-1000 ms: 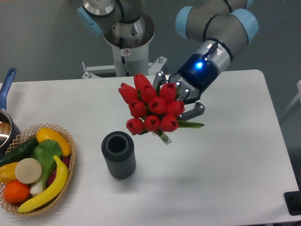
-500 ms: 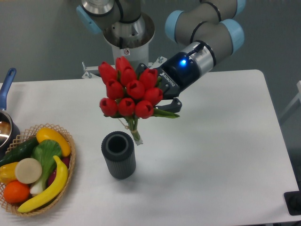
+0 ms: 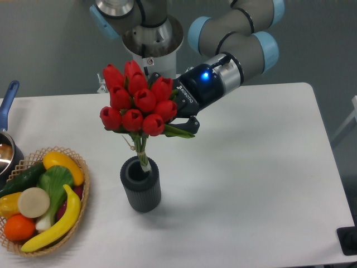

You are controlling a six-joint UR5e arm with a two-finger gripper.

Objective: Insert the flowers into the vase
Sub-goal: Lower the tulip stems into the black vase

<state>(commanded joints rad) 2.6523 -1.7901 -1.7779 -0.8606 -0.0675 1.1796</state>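
flowers [image 3: 135, 104]: red tulip bunch, held up over the vase, buds tilted left; pale tied stems run down to the vase mouth, tips at or just inside the rim
gripper [image 3: 179, 118]: jaws closed around the bunch from the right, at the leaves just under the buds (one dark finger shows below the leaves; the other is hidden behind the blooms)
vase [image 3: 140, 183]: small dark grey cylinder, ribbed sides, round open mouth narrower than the bunch; upright on the table, left of centre
buds: smooth, glossy, oval, packed tight in rows
leaves: green, one pointing right past the finger
arm [image 3: 231, 53]: grey tube links, light blue joint caps, blue light lit on the wrist; comes in from upper right
table [image 3: 262, 184]: white, flat, rounded corners; broad open surface right of the vase and in front of it
basket [image 3: 78, 192]: woven wicker, at the left edge, near the vase but apart; holds toy fruit and vegetables (banana, orange, green cucumber)
pot [image 3: 6, 134]: blue handle at far left, mostly cut off by the frame
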